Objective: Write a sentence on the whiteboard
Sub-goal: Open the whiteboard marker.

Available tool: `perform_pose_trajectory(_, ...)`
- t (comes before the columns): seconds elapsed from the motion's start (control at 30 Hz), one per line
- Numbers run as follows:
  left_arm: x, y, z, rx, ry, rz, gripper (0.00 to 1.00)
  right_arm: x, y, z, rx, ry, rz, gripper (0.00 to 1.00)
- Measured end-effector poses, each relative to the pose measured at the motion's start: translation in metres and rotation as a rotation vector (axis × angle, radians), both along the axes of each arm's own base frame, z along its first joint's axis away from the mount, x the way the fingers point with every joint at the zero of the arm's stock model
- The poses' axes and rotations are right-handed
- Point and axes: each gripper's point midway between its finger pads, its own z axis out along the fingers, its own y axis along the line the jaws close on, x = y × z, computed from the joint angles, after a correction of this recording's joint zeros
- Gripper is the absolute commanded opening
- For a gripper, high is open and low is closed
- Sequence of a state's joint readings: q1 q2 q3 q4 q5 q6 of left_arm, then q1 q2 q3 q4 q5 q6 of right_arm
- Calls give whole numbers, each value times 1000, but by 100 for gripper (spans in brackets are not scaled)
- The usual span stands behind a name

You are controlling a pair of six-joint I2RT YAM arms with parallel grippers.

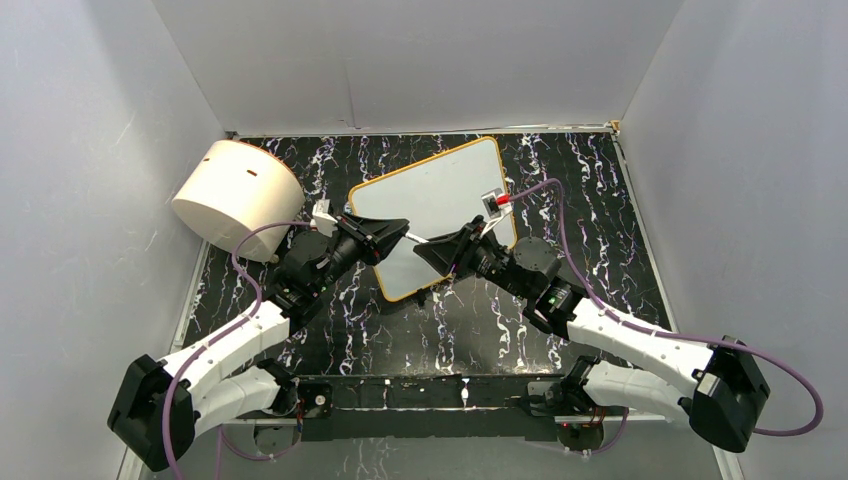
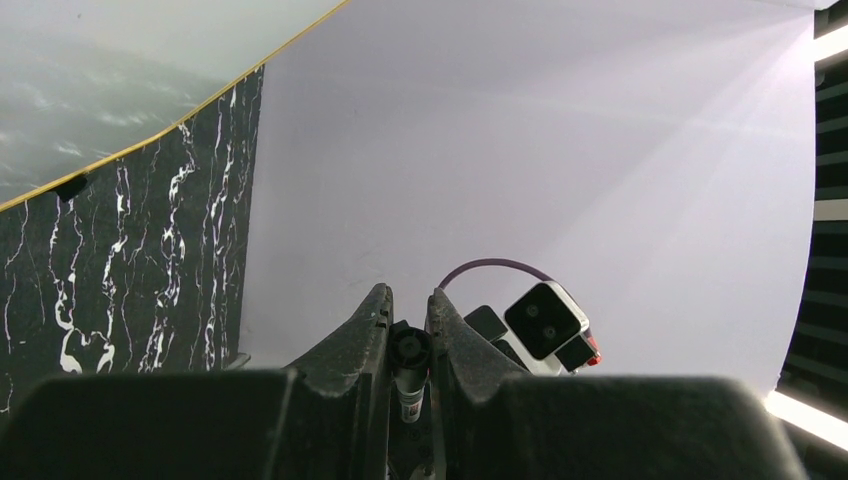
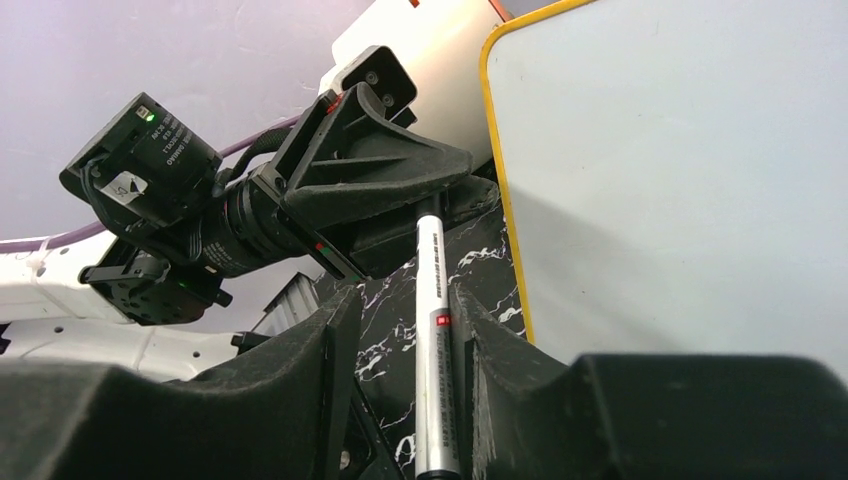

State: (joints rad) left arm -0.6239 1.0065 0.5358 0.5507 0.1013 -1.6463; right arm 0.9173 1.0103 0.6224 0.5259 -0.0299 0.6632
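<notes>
The whiteboard (image 1: 440, 200) leans tilted on the black marble table, orange-rimmed, its face blank; the sentence is not in view. The board's rim also shows in the left wrist view (image 2: 80, 90) and the right wrist view (image 3: 680, 180). A silver marker (image 1: 415, 238) spans the gap between both grippers in front of the board's lower left edge. My left gripper (image 2: 410, 305) is shut on the marker's black end (image 2: 411, 350). My right gripper (image 3: 405, 300) stands open around the marker barrel (image 3: 432, 340). The barrel rests against the right finger, with a gap to the left finger.
A big cream cylinder (image 1: 238, 197) lies on its side at the back left, close to the left arm. Grey walls close in the table on three sides. A purple cable (image 1: 560, 215) loops from the right wrist over the board's right edge.
</notes>
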Motion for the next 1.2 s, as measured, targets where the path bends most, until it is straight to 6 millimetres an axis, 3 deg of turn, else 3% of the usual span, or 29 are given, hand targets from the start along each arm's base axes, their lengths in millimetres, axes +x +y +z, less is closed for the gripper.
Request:
perform_pose_trajectory(0.37, -3, -4, -5, 29, -13, -29, 0, 2, -3, -7, -2, 21, -5, 35)
perform_pose_trajectory(0.7, -4, -5, -3, 51, -41, -41, 0, 4, -5, -9, -7, 26, -6, 0)
perform_pose_trajectory(1.2, -10, 6, 11, 47, -88, 18, 0, -7, -3, -1, 32, -19, 55, 0)
